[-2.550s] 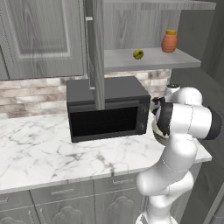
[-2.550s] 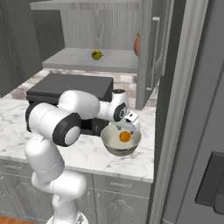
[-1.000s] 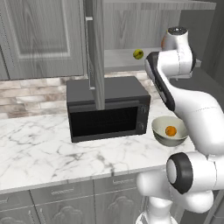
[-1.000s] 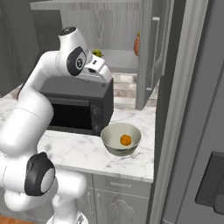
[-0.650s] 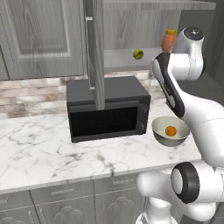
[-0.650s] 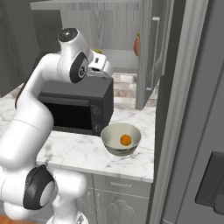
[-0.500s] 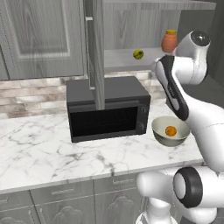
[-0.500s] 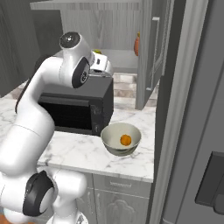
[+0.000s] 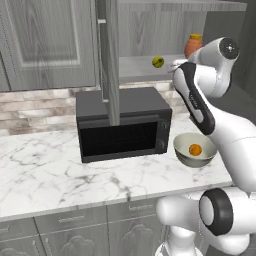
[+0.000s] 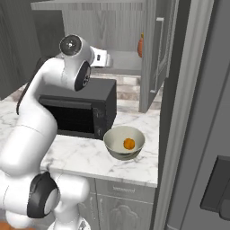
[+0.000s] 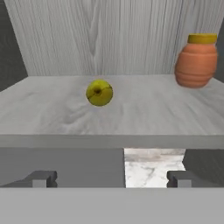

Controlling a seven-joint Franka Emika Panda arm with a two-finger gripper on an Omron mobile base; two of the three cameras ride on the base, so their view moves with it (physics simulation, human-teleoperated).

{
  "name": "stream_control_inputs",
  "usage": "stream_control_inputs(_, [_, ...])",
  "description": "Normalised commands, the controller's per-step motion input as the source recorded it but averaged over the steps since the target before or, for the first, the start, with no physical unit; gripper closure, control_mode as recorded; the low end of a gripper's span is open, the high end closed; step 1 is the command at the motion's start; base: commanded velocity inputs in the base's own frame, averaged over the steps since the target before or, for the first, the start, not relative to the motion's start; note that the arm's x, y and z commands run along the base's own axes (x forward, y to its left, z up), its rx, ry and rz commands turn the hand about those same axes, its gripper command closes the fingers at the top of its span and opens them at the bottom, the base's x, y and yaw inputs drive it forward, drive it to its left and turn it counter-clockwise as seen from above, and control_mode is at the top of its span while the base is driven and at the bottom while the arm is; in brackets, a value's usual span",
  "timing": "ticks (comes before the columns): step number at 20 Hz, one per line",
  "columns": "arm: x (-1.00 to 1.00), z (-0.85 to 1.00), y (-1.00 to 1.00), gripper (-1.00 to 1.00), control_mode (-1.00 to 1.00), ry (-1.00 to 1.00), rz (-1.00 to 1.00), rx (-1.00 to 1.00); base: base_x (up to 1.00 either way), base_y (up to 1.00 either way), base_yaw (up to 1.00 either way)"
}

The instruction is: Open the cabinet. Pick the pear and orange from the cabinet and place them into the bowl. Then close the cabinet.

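While facing pear [image 11: 99,92], gripper [image 11: 112,178] wide, empty

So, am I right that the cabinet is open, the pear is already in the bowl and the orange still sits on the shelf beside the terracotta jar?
Not quite: the fruits are swapped. The orange lies in the bowl, and the pear still sits on the shelf of the open cabinet, apart from the terracotta jar. The left base view shows both.

Orange [image 9: 195,149] in bowl [image 9: 182,152]
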Motion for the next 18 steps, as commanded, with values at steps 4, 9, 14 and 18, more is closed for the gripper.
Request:
stream_control_inputs(4, [0.63,0.25,0.35,-1.00,-1.00,-0.02,0.02,0.00,0.00,0.00,0.00])
stream_control_inputs(9, [0.68,0.00,0.16,-1.00,-1.00,0.01,0.00,0.00,0.00,0.00,0.00])
stream_control_inputs(14, [0.71,0.00,0.11,-1.00,-1.00,0.00,0.00,0.00,0.00,0.00,0.00])
stream_control_inputs(18, [0.59,0.00,0.00,-1.00,-1.00,0.05,0.00,0.00,0.00,0.00,0.00])
